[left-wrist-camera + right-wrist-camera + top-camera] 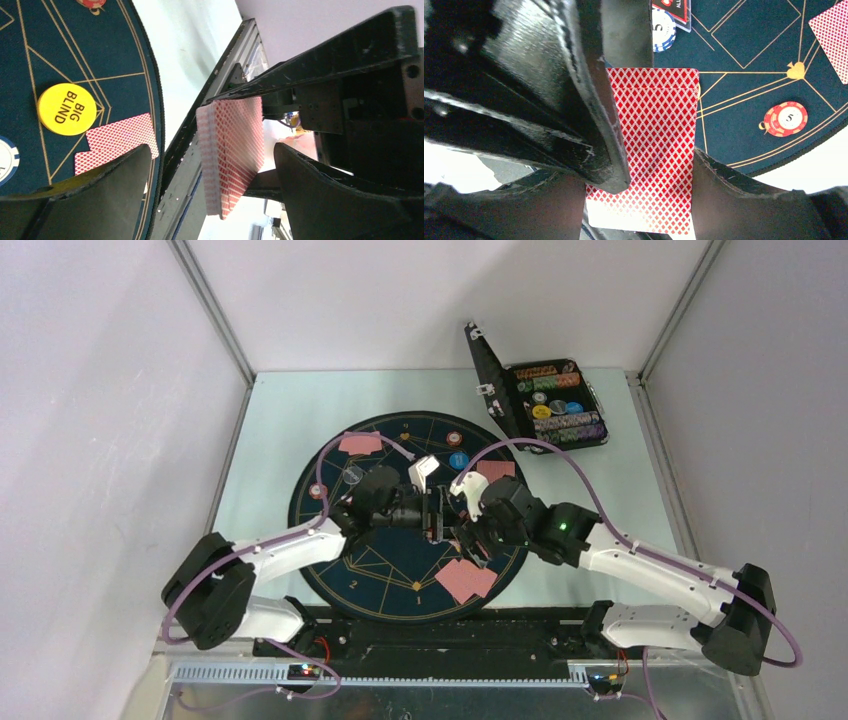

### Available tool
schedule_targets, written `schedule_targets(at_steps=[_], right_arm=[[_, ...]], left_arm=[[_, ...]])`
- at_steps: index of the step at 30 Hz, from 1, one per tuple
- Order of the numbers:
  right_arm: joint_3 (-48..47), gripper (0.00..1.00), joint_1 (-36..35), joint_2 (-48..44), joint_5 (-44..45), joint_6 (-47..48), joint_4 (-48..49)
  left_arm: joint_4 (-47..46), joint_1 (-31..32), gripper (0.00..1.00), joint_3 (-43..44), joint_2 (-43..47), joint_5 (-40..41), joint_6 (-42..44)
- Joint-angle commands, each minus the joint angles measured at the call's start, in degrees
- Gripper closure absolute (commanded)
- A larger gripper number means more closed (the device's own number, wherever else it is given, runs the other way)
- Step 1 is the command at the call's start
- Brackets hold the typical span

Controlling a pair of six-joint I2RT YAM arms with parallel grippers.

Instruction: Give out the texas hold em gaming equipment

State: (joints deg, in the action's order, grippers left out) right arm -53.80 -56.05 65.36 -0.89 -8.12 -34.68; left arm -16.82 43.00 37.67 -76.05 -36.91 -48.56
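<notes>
Both grippers meet above the middle of the round dark-blue mat (385, 570). My right gripper (639, 175) is shut on a deck of red-backed playing cards (659, 130), gripped by its long edges. The same deck (232, 145) hangs edge-on in the left wrist view, between the spread fingers of my left gripper (212, 155), which is open; one left finger (599, 125) lies across the deck's back. Dealt cards (360, 444) (497, 470) (466, 581) lie on the mat. A yellow BIG BLIND disc (67, 109) and a red chip (785, 118) rest there too.
A black hinged case (545, 400) stands open at the back right, with rows of chips inside. More chips (459, 461) (318, 490) dot the mat's rim. A blue-white chip (662, 30) lies near the deck. Grey walls enclose the table on three sides.
</notes>
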Motion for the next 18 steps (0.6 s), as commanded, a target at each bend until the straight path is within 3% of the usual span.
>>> schedule_targets(at_steps=[1, 5, 18], right_arm=[[-0.5, 1.00, -0.3, -2.0, -0.2, 0.7, 3.3], [-0.5, 1.00, -0.3, -2.1, -0.2, 0.7, 2.9], [-0.5, 1.00, -1.1, -3.0, -0.1, 0.7, 2.3]], left_arm=[[3.6, 0.9, 0.00, 3.3, -0.6, -0.4, 3.8], [13.9, 0.9, 0.00, 4.0, 0.6, 5.1, 9.3], [23.5, 0.9, 0.03, 4.5, 9.0, 17.1, 13.9]])
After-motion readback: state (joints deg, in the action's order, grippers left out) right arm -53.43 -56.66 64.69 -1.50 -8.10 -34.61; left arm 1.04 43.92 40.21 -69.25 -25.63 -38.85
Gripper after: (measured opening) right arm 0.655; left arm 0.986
